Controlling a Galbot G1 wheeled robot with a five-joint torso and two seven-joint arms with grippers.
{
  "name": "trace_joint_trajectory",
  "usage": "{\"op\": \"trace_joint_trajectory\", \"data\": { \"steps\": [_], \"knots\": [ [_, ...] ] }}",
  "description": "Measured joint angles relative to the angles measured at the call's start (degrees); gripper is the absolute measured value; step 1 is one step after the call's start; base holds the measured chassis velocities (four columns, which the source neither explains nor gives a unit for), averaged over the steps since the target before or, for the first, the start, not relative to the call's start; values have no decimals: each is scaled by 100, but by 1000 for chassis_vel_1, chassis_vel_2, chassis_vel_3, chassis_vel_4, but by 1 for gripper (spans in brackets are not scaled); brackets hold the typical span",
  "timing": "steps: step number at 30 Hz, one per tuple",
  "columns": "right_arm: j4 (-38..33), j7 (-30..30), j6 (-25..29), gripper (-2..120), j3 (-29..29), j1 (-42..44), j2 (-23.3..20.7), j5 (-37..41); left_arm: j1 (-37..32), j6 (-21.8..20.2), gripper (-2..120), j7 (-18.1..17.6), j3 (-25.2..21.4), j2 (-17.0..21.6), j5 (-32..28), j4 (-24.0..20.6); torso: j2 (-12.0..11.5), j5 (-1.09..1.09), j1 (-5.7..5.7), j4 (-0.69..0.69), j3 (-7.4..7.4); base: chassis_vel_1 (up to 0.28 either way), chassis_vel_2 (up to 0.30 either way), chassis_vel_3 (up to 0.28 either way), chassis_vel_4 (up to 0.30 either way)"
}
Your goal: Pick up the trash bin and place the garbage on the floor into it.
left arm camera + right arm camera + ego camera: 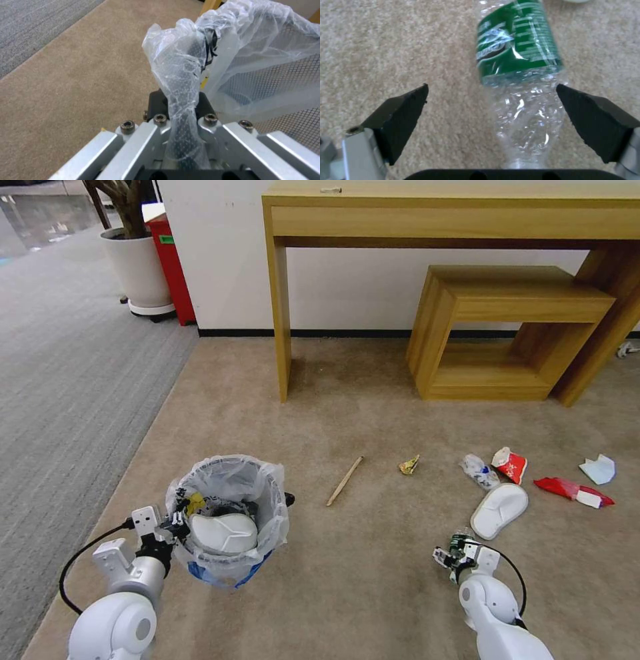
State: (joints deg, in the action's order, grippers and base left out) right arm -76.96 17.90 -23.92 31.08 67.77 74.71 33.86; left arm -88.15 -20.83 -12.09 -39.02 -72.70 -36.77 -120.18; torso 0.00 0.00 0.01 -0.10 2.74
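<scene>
The left gripper (175,521) has its jaws clamped on the rim of the bin (230,517), which hangs just off them with a white slipper (223,533) inside. The right gripper (491,110) is low over the carpet, jaws spread wide with a crushed bottle (520,75) lying between them, nearer one finger. A stick (345,481), wrappers (573,491) and another slipper (499,510) lie beyond it.

Wooden desk (453,210) over a low wooden shelf (507,333); potted plant (137,260), red cabinet (172,260).
</scene>
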Motion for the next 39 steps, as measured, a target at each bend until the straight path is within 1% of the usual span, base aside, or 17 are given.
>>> {"op": "trace_joint_trajectory", "data": {
  "steps": [2,8,13,28,31,32,35,36,38,39],
  "knots": [
    [7,7,28,100,51,25,-40,-15,7,16,3,-1,1,1,0,5,0,0,0,-1,0,0,0,0,0],
    [33,5,43,100,109,42,-95,-16,16,26,3,0,19,-14,2,26,0,0,0,-1,0,0,0,0,0],
    [202,-30,73,100,148,-53,-122,-35,-19,58,3,0,10,-12,9,28,0,0,0,-1,0,0,0,0,0],
    [344,-125,124,98,95,-93,-57,-119,-42,74,3,1,-12,-34,7,-15,0,0,0,-1,0,0,0,0,0],
    [398,-151,149,91,84,-98,-26,-150,-30,77,3,1,-10,-39,9,-15,0,0,0,-1,0,0,0,0,0],
    [398,-151,149,91,84,-98,-26,-150,-30,77,3,1,-10,-39,9,-15,0,0,0,-1,0,0,0,0,0],
    [470,-170,187,80,77,-110,-6,-180,-30,81,3,1,-11,-33,7,-16,0,0,0,-1,0,0,0,0,0],
    [470,-170,187,80,77,-110,-6,-180,-30,81,3,1,-11,-33,7,-16,0,0,0,-1,0,0,0,0,0],
    [516,-181,209,68,74,-123,4,-195,-29,88,3,1,-13,-30,3,-19,0,0,0,-1,0,0,0,0,0],
    [523,-183,214,66,73,-125,6,-198,-29,88,3,1,-13,-29,1,-19,0,0,0,0,0,0,0,0,0]
  ]
}}
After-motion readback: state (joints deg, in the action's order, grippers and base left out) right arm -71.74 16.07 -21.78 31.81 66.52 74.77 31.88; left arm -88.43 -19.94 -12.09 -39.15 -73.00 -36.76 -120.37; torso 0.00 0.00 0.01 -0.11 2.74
